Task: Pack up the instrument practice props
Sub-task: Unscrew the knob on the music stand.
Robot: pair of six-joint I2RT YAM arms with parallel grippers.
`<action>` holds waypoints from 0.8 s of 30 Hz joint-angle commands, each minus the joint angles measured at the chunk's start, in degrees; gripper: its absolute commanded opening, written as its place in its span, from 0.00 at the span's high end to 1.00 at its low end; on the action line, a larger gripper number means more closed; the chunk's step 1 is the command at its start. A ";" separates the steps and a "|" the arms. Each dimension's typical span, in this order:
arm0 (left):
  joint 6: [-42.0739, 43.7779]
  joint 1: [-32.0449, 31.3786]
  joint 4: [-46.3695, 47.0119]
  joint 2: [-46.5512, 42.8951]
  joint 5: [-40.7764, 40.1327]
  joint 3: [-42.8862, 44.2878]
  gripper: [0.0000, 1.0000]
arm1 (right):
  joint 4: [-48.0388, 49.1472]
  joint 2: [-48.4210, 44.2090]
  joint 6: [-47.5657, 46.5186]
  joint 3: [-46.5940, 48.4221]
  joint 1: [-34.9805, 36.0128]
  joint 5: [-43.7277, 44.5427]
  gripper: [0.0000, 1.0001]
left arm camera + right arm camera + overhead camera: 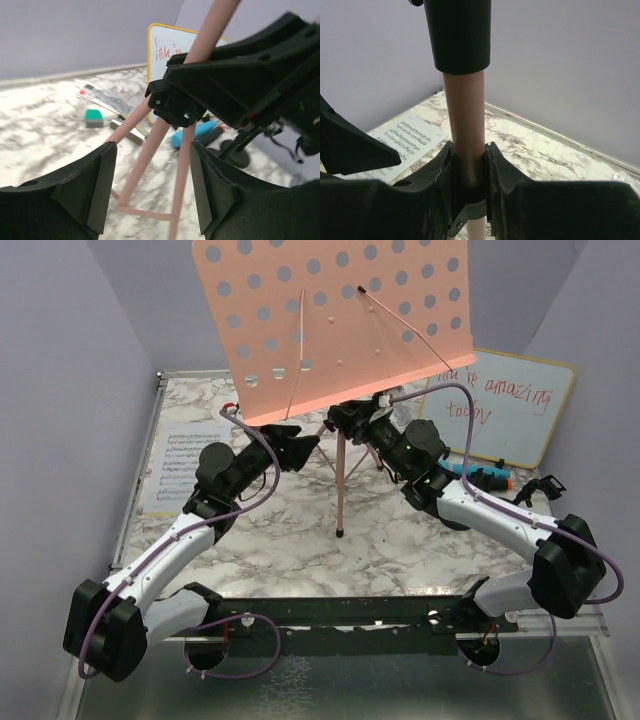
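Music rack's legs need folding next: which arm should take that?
Left, probably. The left gripper, open, faces the tripod legs just below the hub; the right gripper is shut on the pole, holding the rack upright.

The music rack (335,320) was stood at the centre of the worktop (300,540). A sheet-music page (185,465) was laid flat at its 9 o'clock, by the worktop's edge. The whiteboard (510,405) was propped at 2 o'clock, with a microphone (478,474) laid on the worktop before it.
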 commanded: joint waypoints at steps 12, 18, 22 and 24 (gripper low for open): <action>54.32 -0.81 2.70 -3.19 11.54 -5.36 0.27 | -5.33 1.10 -3.86 -5.72 -0.17 -7.61 0.99; 62.43 -3.69 2.72 0.12 12.05 -2.09 0.27 | -5.51 0.96 -4.26 -5.85 -0.17 -8.28 1.00; 69.93 -5.40 2.72 1.58 10.02 -0.20 0.31 | -5.69 0.59 -4.41 -5.89 -0.17 -8.38 0.99; 72.15 -5.81 2.72 2.21 8.70 0.85 0.35 | -5.69 0.44 -4.41 -5.90 -0.17 -8.52 1.00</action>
